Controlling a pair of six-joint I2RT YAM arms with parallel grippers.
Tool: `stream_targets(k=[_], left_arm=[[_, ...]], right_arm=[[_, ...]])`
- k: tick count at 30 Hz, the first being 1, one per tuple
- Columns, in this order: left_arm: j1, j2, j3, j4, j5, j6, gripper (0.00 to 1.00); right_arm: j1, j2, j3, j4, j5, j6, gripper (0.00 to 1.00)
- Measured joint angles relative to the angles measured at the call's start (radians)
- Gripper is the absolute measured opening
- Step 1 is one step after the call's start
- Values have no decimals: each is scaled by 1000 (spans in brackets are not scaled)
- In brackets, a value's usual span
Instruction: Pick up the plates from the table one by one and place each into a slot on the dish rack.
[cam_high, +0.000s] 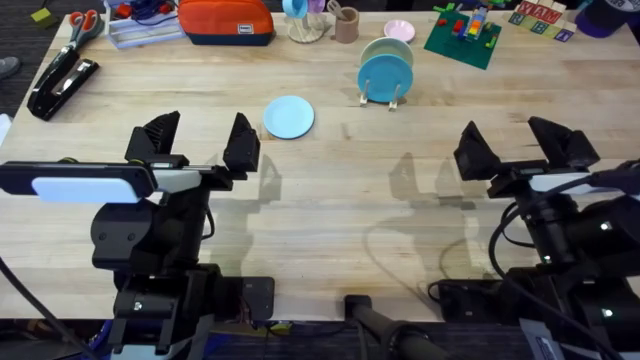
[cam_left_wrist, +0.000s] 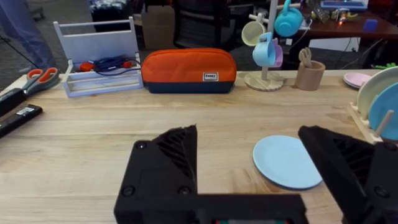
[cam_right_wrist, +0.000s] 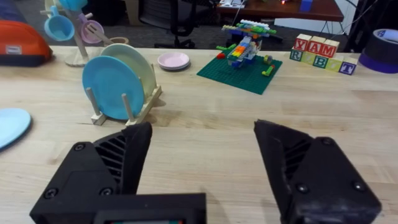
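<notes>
We hold our left gripper (cam_high: 200, 138) spread wide above the table (cam_high: 330, 210), nothing between its fingers. One light blue plate (cam_high: 289, 117) lies flat just ahead of it, a little to its right. Our right gripper (cam_high: 525, 142) also hangs wide and empty. The dish rack (cam_high: 383, 95) stands ahead and to its left, with a blue plate (cam_high: 384, 80) and a pale green plate (cam_high: 388, 50) upright in its slots.
</notes>
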Motion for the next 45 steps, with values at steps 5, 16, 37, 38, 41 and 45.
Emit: stream_targets(k=[5, 16, 37, 38, 41, 45], left_arm=[[0, 0, 0, 0, 0, 0, 995], [0, 0, 0, 0, 0, 0, 995], [0, 20, 163, -44, -42, 0, 994], [0, 35, 193, -65, -46, 0, 994], [0, 92, 275, -136, -53, 0, 993], [0, 196, 396, -246, -57, 0, 993]], right_arm=[[0, 0, 0, 0, 0, 0, 992], [0, 0, 0, 4, 0, 0, 993], [0, 12, 164, 29, 0, 0, 995], [0, 21, 180, 29, 0, 0, 993], [0, 66, 228, 28, 0, 0, 993], [0, 157, 294, 25, 0, 0, 993]])
